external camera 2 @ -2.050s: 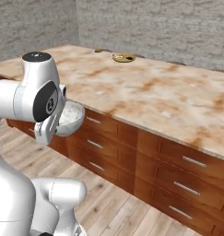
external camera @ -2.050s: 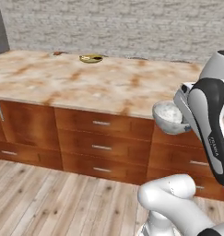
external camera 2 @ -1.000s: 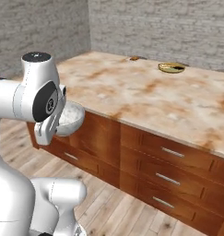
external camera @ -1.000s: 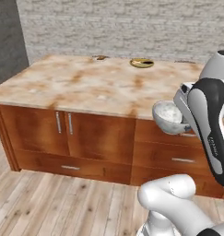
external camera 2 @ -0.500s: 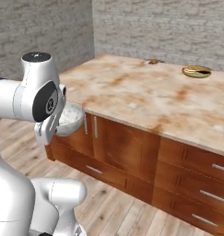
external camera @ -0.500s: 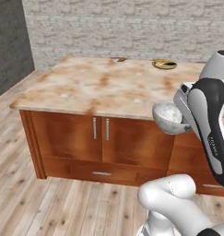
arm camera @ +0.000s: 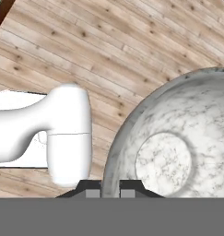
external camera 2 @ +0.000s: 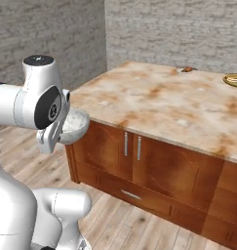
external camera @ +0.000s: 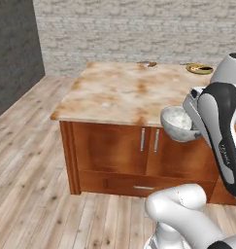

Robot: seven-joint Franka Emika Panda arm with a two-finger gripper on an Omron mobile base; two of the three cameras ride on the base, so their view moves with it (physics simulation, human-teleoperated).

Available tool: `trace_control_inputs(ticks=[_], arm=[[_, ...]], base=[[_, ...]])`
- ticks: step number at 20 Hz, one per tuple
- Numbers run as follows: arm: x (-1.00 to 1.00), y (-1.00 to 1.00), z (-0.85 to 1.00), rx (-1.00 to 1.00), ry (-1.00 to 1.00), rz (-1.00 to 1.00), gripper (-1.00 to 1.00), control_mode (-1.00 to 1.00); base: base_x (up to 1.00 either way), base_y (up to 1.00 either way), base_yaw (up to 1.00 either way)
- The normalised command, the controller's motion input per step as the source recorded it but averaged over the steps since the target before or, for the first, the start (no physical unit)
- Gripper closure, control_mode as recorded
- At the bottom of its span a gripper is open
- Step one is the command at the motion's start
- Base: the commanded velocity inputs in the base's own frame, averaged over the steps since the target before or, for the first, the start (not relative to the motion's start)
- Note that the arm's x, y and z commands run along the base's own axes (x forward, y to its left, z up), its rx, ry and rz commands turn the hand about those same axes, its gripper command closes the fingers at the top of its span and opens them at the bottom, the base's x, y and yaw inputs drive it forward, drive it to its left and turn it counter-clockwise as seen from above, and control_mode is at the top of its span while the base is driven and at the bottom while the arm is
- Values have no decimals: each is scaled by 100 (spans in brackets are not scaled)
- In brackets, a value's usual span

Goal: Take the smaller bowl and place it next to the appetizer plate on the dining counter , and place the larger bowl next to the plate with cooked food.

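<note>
your two-finger claw (arm camera: 110, 190) is mostly cut off at 6 o'clock in hand view, tips pinching the rim of the small round mottled grey-white bowl (arm camera: 178, 152). bowl hangs mid-air by the arm, short of the beige-tan marbled stone counter (external camera: 124, 92). yellow-olive plate (external camera: 199, 68) at far edge, contents too small to tell.

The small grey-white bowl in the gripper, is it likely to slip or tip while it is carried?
The smaller bowl looks rigid and smooth like stone, so probably somewhat slippery. The gripper pinches just its rim at one edge, so it may tilt. It is held above wood floor, off the dining counter; a drop could chip it.
</note>
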Motion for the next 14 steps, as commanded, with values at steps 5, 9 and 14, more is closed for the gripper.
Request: trace_control_inputs(ticks=[5, 9, 14], arm=[[0, 0, 0, 0, 0, 0, 100, 100], [0, 0, 0, 0, 0, 0, 100, 100], [0, 0, 0, 0, 0, 0, 100, 100]], base=[[72, 100, -10], [82, 100, -12], [61, 100, -14]])
